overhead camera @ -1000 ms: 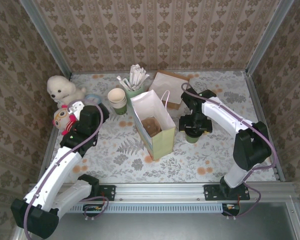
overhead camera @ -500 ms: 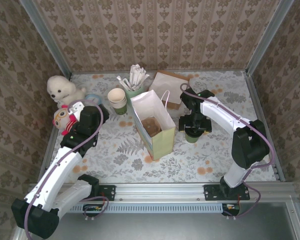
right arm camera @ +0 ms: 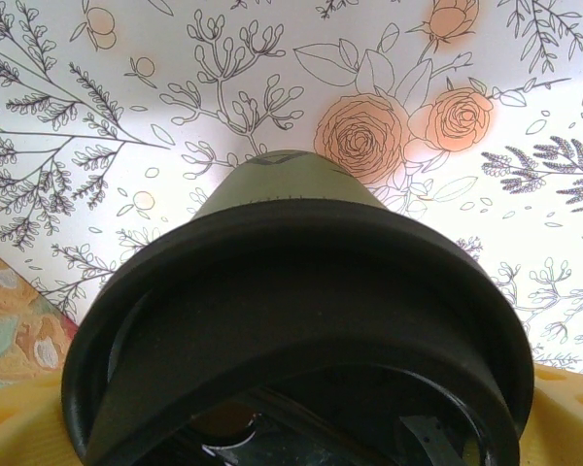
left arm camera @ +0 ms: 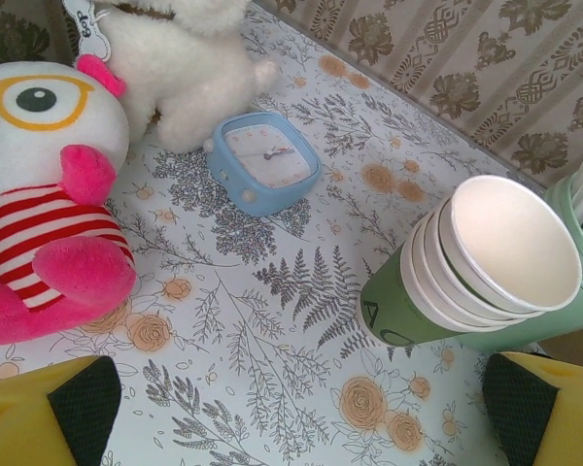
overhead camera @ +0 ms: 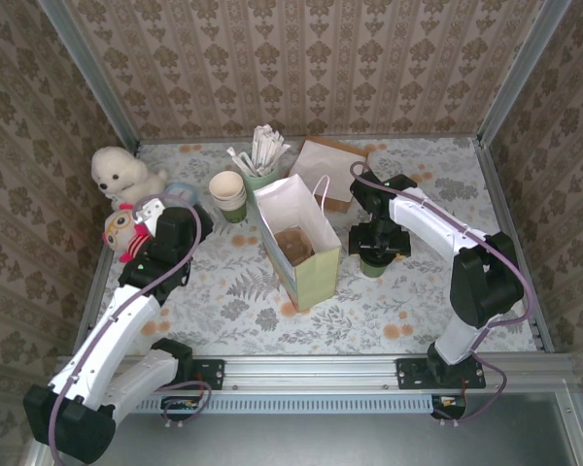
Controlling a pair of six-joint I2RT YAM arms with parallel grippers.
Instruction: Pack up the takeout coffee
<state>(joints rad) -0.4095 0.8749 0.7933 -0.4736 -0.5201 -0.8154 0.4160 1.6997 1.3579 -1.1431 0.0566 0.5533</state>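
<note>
Floral counter (overhead camera: 233, 291): my right jaws straddle, wide, the black-lidded dark-green paper cup (right arm camera: 301, 291); left jaws wide, empty.

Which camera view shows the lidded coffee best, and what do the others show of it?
The right wrist view: the coffee is close up, its black lid and green wall plain. In the top external view it is small, a green base peeking from under the right gripper.
</note>
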